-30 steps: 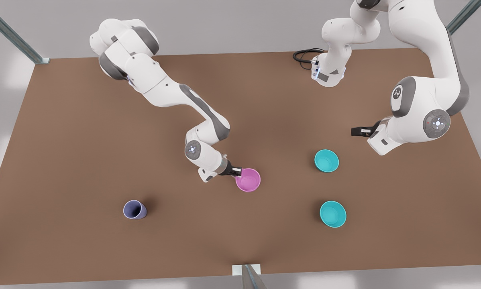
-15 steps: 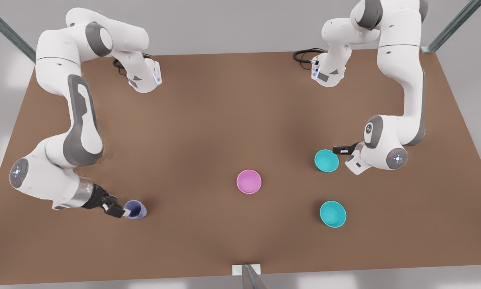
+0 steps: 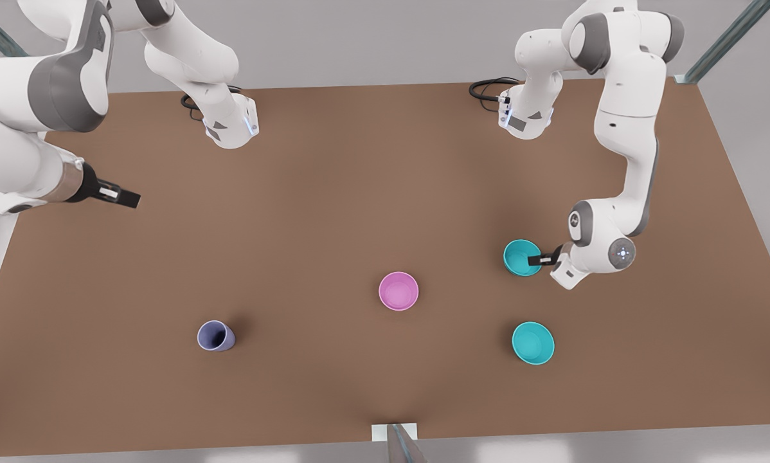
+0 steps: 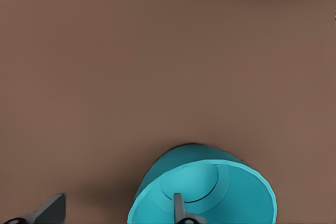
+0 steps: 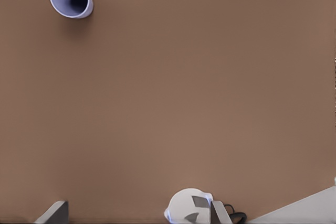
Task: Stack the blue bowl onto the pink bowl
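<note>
Straddling the blue bowl's [image 3: 522, 257] rim at frame right, the left gripper [image 3: 537, 260], jaws spread, needed closing before lifting toward the pink bowl [image 3: 398, 290]; the right gripper [image 3: 120, 196], jaws spread, waited upper left.

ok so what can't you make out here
- Left gripper, at the blue bowl on the front view's right: whether a finger touches the wall; the left wrist view's edge cuts both off.
- Right gripper, waiting at the front view's left: fingers mostly cut off by the right wrist view's edge.
- Pink bowl: base hidden inside its own wall, front view.
</note>
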